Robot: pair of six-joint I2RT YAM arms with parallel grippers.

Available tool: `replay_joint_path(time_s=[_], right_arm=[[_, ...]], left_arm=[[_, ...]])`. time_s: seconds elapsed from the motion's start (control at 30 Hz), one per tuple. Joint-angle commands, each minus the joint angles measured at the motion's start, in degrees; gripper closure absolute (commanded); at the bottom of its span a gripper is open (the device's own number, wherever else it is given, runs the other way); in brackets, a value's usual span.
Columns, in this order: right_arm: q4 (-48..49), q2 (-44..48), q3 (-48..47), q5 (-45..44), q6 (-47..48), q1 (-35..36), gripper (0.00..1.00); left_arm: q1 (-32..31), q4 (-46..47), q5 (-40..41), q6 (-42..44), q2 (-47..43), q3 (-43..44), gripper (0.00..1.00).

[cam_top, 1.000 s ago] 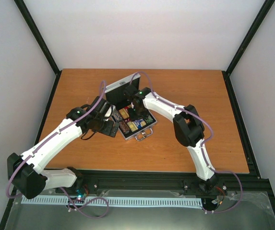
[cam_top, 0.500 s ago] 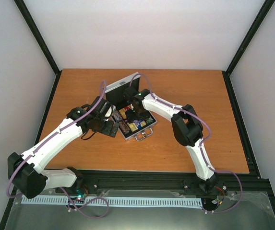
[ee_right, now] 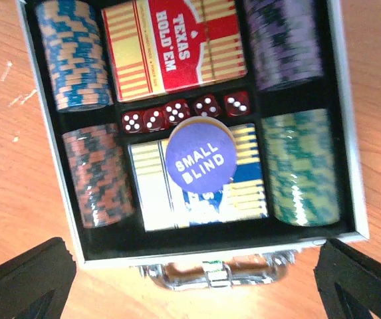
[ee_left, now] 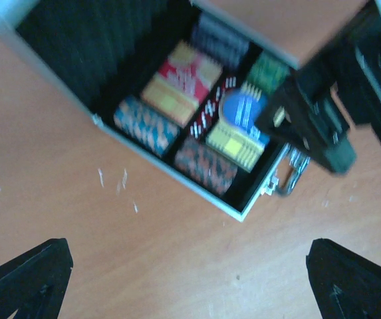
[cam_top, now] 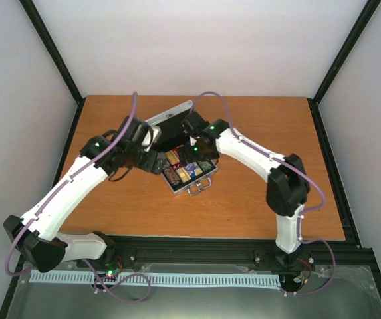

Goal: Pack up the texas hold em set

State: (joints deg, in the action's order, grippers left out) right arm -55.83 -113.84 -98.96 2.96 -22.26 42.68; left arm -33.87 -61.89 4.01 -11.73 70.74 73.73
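The silver case point(ee_right: 353, 133) lies open on the table with its handle point(ee_right: 220, 274) toward me. Inside sit chip stacks point(ee_right: 77, 56), a red card box point(ee_right: 173, 46), a row of red dice point(ee_right: 187, 109) and the blue-purple disc point(ee_right: 200, 154) on a blue card box. My right gripper point(ee_right: 190, 286) hangs open above the case's handle side, holding nothing. In the top view the case point(cam_top: 205, 178) lies between both grippers, its lid point(cam_top: 170, 121) tilted back. The left gripper point(ee_left: 190, 286) stands open over bare table beside the case point(ee_left: 170, 166), nothing in it.
The right arm's black gripper point(ee_left: 323, 119) shows over the case's right side in the left wrist view. Small white flecks point(ee_left: 120, 183) lie on the wooden table point(cam_top: 263, 126). Black frame posts and white walls bound the table on three sides.
The right gripper has opened wide and drawn up from the case's contents; its elbow has swung right. The left arm has moved farther from me, toward the lid.
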Motion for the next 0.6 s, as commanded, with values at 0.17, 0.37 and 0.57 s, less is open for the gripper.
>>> replay_joint_path(time_s=[0.17, 0.37, 0.57], right_arm=[[3.3, 14.4, 13.3, -1.5, -1.2, -10.2, 0.00], [3.8, 17.1, 16.1, -1.2, 3.4, -14.4, 0.00], [4.0, 19.1, 20.1, 0.0, 6.1, -17.5, 0.00]], left_arm=[[1.4, -0.6, 5.9, 6.2, 14.8, 31.5, 0.00], [7.3, 0.1, 1.2, 3.0, 28.6, 47.0, 0.02], [14.6, 3.3, -4.6, -2.4, 38.0, 51.2, 0.17]])
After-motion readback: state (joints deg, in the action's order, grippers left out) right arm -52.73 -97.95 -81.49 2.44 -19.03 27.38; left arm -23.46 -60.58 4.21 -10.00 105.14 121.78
